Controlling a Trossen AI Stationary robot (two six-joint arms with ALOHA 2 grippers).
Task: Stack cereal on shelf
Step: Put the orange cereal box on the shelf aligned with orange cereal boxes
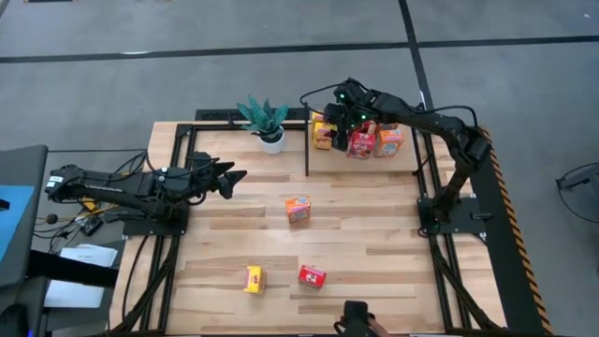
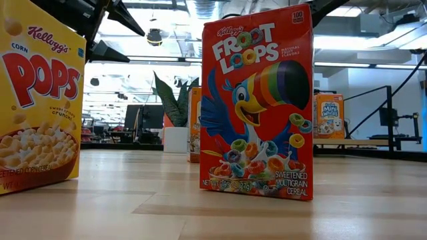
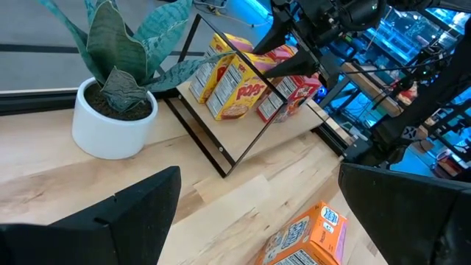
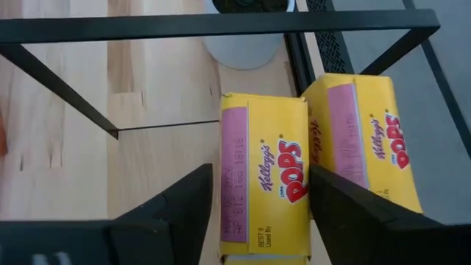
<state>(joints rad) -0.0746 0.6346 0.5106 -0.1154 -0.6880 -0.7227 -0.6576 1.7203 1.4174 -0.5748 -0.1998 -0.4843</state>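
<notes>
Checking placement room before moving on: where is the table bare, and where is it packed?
Bare: between the plant and the orange box, and right of the red box. Crowded: the shelf, where the right gripper hovers over the boxes.

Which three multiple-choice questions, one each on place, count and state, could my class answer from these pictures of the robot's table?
1. Where is the right gripper?
A. Over the shelf
B. Over the potted plant
C. At the front edge

2. How many cereal boxes stand on the table outside the shelf?
A. One
B. Three
C. Five

3. How is the left gripper?
A. Shut on a box
B. Shut on a leaf
C. Open and empty

Answers: A, the high view shows it above the shelf; B, an orange, a yellow and a red box stand apart there; C, its fingers are spread with nothing between them.
</notes>
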